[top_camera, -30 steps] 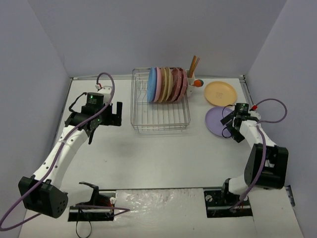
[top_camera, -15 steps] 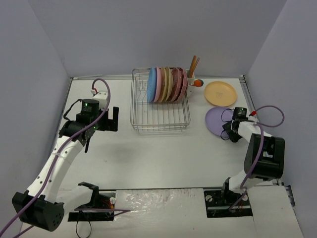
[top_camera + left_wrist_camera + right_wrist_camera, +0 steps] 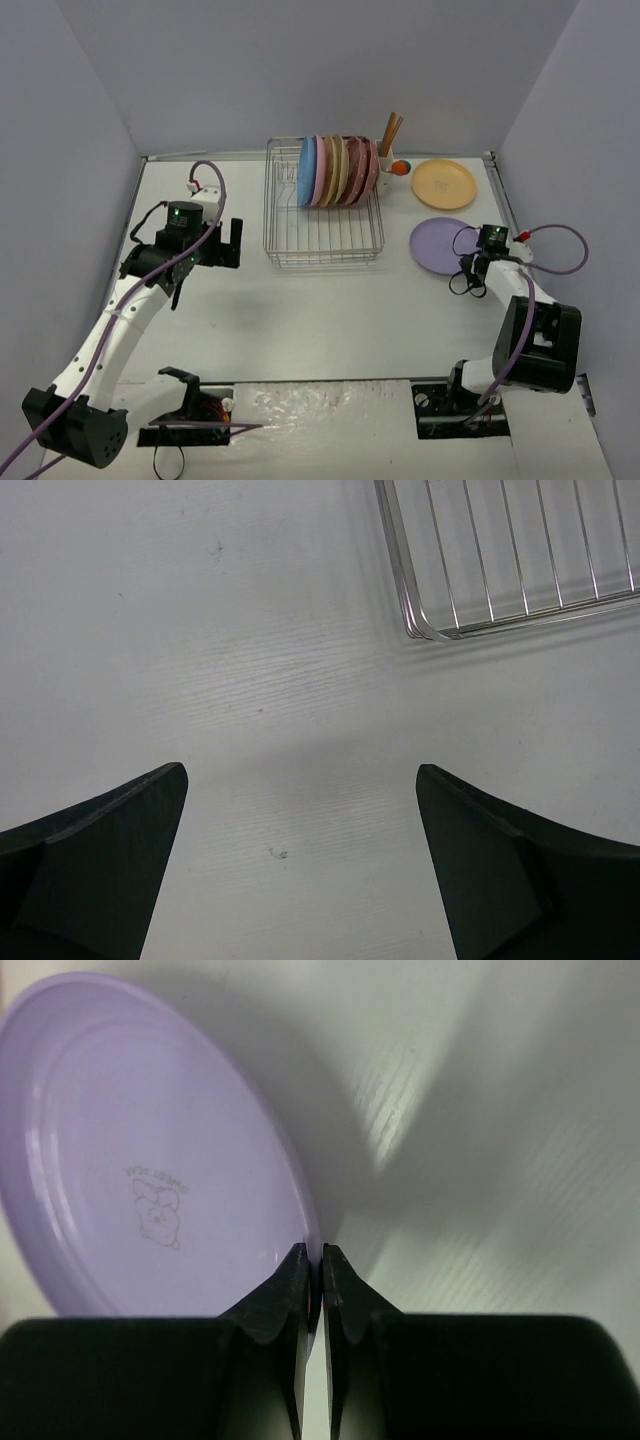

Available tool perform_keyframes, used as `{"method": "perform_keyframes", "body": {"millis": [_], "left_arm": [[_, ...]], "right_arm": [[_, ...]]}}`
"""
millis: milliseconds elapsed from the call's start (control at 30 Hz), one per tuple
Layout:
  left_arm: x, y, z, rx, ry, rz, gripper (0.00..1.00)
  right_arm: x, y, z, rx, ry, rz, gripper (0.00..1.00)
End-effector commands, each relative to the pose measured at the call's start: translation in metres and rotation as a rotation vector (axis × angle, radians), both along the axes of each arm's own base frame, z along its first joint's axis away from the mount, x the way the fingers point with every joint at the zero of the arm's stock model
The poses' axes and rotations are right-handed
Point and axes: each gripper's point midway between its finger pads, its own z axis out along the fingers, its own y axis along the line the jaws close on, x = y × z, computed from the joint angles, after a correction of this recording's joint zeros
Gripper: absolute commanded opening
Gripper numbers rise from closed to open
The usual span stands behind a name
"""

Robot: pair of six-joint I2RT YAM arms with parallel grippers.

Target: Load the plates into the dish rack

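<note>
The silver wire dish rack (image 3: pixel 322 228) stands at the table's middle back, with several plates (image 3: pixel 338 170) on edge at its far end. A lavender plate (image 3: pixel 438 244) lies right of the rack, and an orange-yellow plate (image 3: pixel 444 185) lies behind it. My right gripper (image 3: pixel 478 262) is shut on the lavender plate's (image 3: pixel 150 1160) near right rim, its fingers (image 3: pixel 290 1280) pinching the edge. My left gripper (image 3: pixel 225 243) hangs open left of the rack, above bare table. In the left wrist view the rack's near corner (image 3: pixel 430 630) shows above the right finger.
A white utensil cup (image 3: pixel 386 163) with wooden sticks is fixed to the rack's far right corner, and a small orange object (image 3: pixel 400 168) lies beside it. Grey walls close in the table on three sides.
My right gripper has closed on the lavender plate's rim, and the plate has shifted slightly left. The left arm has shifted only slightly and is still moving.
</note>
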Motion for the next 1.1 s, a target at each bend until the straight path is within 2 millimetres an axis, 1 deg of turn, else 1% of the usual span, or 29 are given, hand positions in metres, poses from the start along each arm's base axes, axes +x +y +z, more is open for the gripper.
{"method": "perform_keyframes", "body": {"millis": [0, 67, 133, 167, 233, 300, 400, 500, 567, 600, 667, 733, 800, 867, 933, 1067], "left_arm": [[0.007, -0.020, 0.051, -0.039, -0.147, -0.081, 0.97], [0.006, -0.032, 0.058, -0.038, -0.177, -0.133, 0.97], [0.005, -0.049, 0.067, -0.021, -0.220, -0.210, 0.97], [0.004, -0.059, 0.073, -0.015, -0.246, -0.252, 0.97], [0.004, -0.075, 0.084, -0.003, -0.300, -0.319, 0.97], [0.000, -0.095, 0.093, 0.016, -0.354, -0.409, 0.97], [-0.001, -0.115, 0.107, 0.048, -0.433, -0.495, 0.97], [-0.012, -0.145, 0.115, 0.121, -0.517, -0.643, 0.97], [-0.015, -0.157, 0.118, 0.161, -0.560, -0.707, 0.97], [-0.017, -0.164, 0.118, 0.175, -0.578, -0.745, 0.97], [-0.022, -0.177, 0.118, 0.194, -0.611, -0.814, 0.97], [-0.026, -0.187, 0.118, 0.203, -0.647, -0.873, 0.97], [-0.029, -0.195, 0.117, 0.213, -0.679, -0.920, 0.96], [-0.031, -0.200, 0.116, 0.234, -0.705, -0.951, 0.95], [-0.031, -0.205, 0.108, 0.282, -0.722, -0.999, 0.91], [-0.032, -0.215, 0.098, 0.315, -0.720, -1.063, 0.88]], "right_arm": [[-0.009, -0.003, 0.044, -0.052, -0.062, 0.008, 0.00], [-0.007, -0.002, 0.063, -0.065, -0.103, 0.027, 0.00], [-0.004, 0.000, 0.094, -0.086, -0.175, 0.055, 0.00], [-0.003, 0.001, 0.104, -0.090, -0.189, 0.072, 0.00], [0.005, 0.010, 0.129, -0.108, -0.240, 0.138, 0.00], [0.014, 0.022, 0.154, -0.129, -0.290, 0.220, 0.00], [0.023, 0.045, 0.193, -0.158, -0.366, 0.330, 0.00], [0.029, 0.075, 0.220, -0.168, -0.393, 0.476, 0.00], [0.034, 0.101, 0.229, -0.121, -0.396, 0.597, 0.00], [0.036, 0.110, 0.230, -0.096, -0.395, 0.634, 0.00], [0.037, 0.135, 0.236, -0.066, -0.403, 0.714, 0.00], [0.037, 0.160, 0.236, -0.040, -0.393, 0.791, 0.00], [0.036, 0.181, 0.236, -0.012, -0.386, 0.854, 0.00], [0.035, 0.196, 0.237, 0.013, -0.383, 0.897, 0.00], [0.033, 0.215, 0.236, 0.033, -0.376, 0.944, 0.00], [0.032, 0.231, 0.236, 0.055, -0.371, 0.987, 0.00]]}}
